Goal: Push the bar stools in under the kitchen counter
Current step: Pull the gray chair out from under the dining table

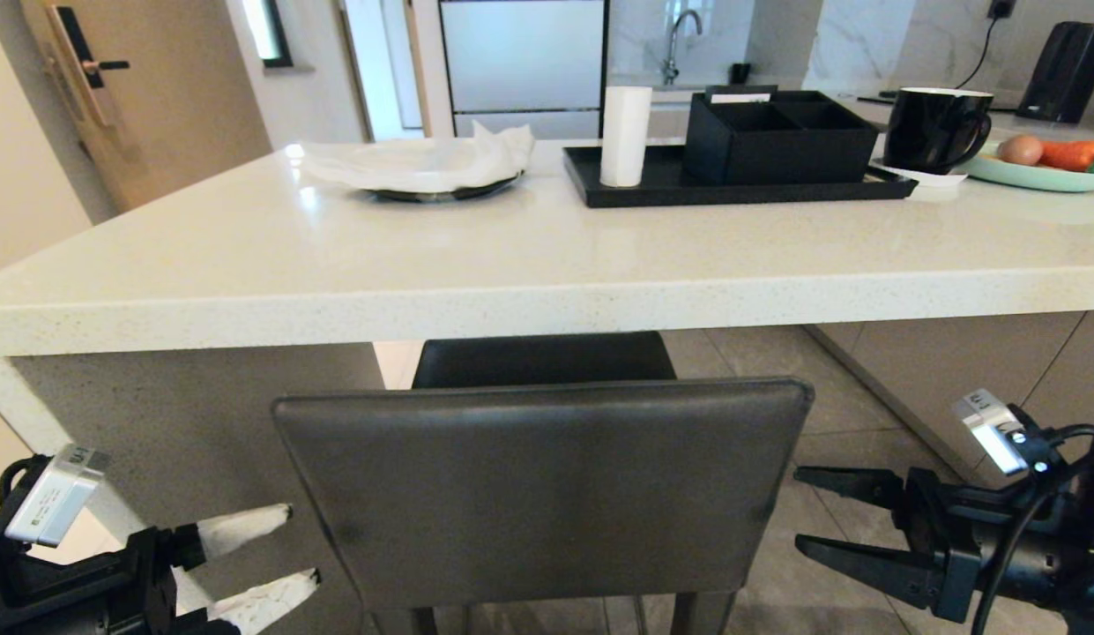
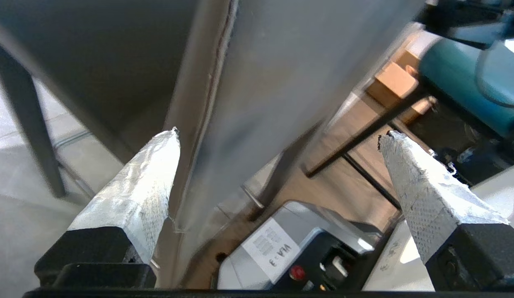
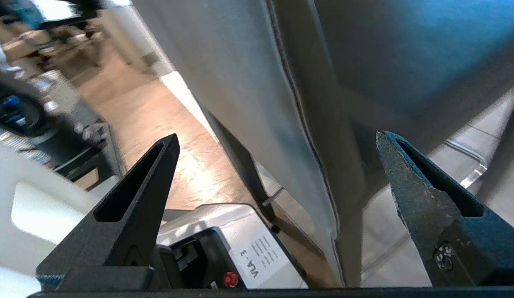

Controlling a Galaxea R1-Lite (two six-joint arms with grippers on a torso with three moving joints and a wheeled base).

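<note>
- The grey stool [image 1: 547, 494] is standing right at the near edge of the counter [image 1: 511, 265], its dark seat reaching under the slab and its square back just outside the edge.
- The left gripper [image 1: 291, 551] is hovering beside the left edge of the stool's back, its white-wrapped fingers [image 1: 247, 527] spread wide, pointing toward the back and not touching it in the head view.
- In the left wrist view the left gripper [image 2: 277, 136] is framing the side edge of the stool [image 2: 281, 82] between its spread fingers, gripping nothing.
- The right gripper [image 1: 798, 511] is hanging beside the right edge of the back, its black fingers [image 1: 851, 483] spread wide and aimed inward, a small gap showing between tips and leather.
- In the right wrist view the right gripper [image 3: 277, 138] is likewise straddling the back's side edge [image 3: 306, 103], with nothing pinched.
- A teal stool [image 2: 459, 82] is showing only in the left wrist view, beyond the grey stool; its place against the counter cannot be told.
- On the counter a plate [image 1: 445, 187] with a white cloth [image 1: 423, 160] is sitting at the left, a black tray [image 1: 670, 187] is carrying a white roll [image 1: 625, 135] and a black box [image 1: 780, 132], and a black mug [image 1: 936, 128] is standing beside a green plate [image 1: 1027, 176] of food at the right.
</note>
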